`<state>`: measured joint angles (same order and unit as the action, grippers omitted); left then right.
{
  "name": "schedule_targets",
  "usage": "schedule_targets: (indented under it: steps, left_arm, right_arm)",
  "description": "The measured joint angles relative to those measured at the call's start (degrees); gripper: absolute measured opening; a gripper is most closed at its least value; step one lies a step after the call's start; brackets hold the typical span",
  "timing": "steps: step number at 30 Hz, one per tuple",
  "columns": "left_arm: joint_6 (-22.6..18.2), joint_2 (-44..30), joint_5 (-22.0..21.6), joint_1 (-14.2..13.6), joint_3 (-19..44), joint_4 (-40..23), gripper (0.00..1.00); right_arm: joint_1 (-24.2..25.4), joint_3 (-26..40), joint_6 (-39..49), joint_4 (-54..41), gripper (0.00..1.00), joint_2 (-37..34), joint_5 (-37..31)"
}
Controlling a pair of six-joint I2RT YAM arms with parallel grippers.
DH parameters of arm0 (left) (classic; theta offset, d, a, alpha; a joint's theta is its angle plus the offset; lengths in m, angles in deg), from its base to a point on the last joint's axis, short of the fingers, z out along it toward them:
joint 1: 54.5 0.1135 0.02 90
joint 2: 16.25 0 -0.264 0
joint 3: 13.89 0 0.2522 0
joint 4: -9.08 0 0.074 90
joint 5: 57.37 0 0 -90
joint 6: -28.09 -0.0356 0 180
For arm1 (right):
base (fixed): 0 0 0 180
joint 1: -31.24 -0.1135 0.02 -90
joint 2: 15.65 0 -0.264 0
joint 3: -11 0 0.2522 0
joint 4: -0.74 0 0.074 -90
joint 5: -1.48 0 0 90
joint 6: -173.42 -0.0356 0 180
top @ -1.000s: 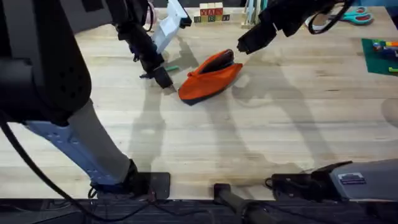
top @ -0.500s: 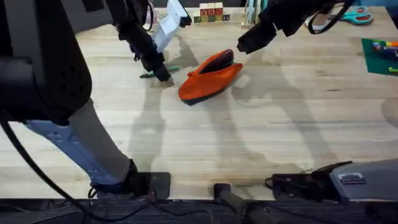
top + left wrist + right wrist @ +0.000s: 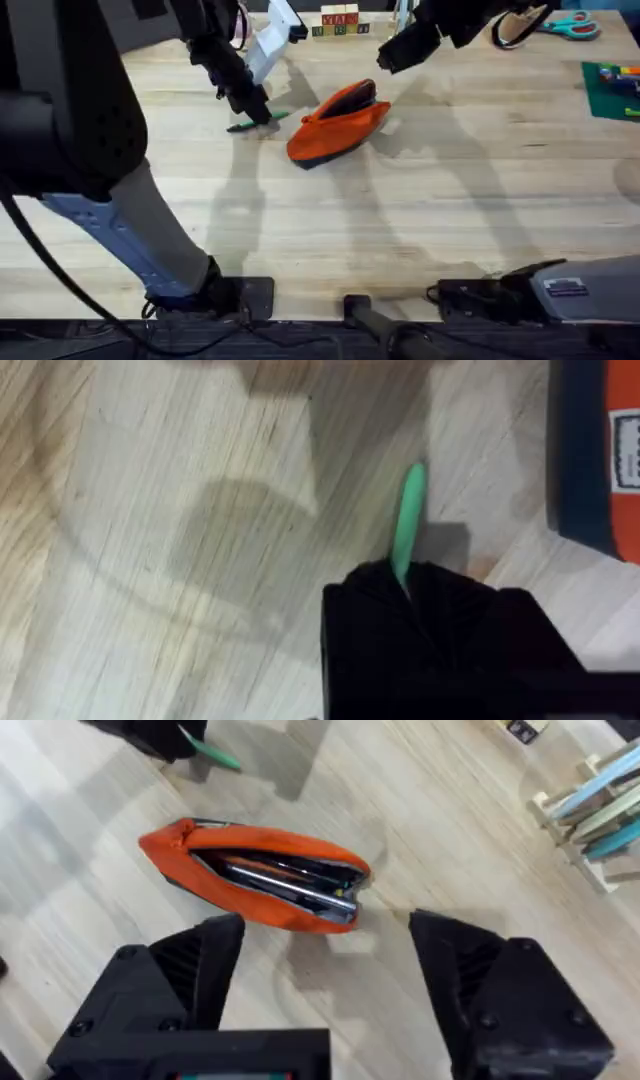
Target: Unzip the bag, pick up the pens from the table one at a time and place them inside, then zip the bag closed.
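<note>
The bag [image 3: 338, 124] lies on the tabletop [image 3: 420, 210] near its middle, tilted, with its zipper drawn back and its mouth gaping; in the right wrist view the bag [image 3: 262, 876] shows pens already lying along its inside, so the opening faces up and stays wide, which suits dropping another pen in from above. Just beside it, on the side toward the left arm, the left end effector [image 3: 252, 108] is pressed together on a green pen [image 3: 256, 121], pinching it near its middle so that the shaft sticks out on both sides of the fingers; the left wrist view shows the green pen [image 3: 407, 520] running out from between the black fingers [image 3: 370, 610] over bare wood, with the bag's orange and navy edge [image 3: 592, 455] close by. Holding the pen near its middle probably leaves a free end to lead into the mouth first. Whether the pen has cleared the wood cannot be told. The right end effector [image 3: 400, 45] hangs above and behind the bag with its fingers spread [image 3: 200, 970], touching nothing, likely kept clear of the opening while standing ready to steady the bag or take the zipper later.
</note>
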<state>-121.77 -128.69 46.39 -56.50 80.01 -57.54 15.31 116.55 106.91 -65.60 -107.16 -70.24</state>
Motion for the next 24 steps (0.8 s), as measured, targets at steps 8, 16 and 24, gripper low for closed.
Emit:
schedule_targets:
  steps: [8, 16, 24]
  left_arm:
    - [2.7, -0.8, 0.0, 0.0, 1.5, -1.4, 0.041]
    - [6.0, -3.0, 0.0, 0.0, 9.3, -9.6, 0.041]
    - [10.9, -2.9, -0.1, -1.0, 21.0, -19.0, 0.041]
  right_arm:
    - [1.6, 0.7, -4.0, -0.2, 0.997, 0.2, 0.2]
    - [1.7, 0.7, -4.7, -2.0, 0.996, 4.8, 0.2]
    - [1.7, 0.9, -4.9, -9.4, 0.997, 8.4, 0.2]
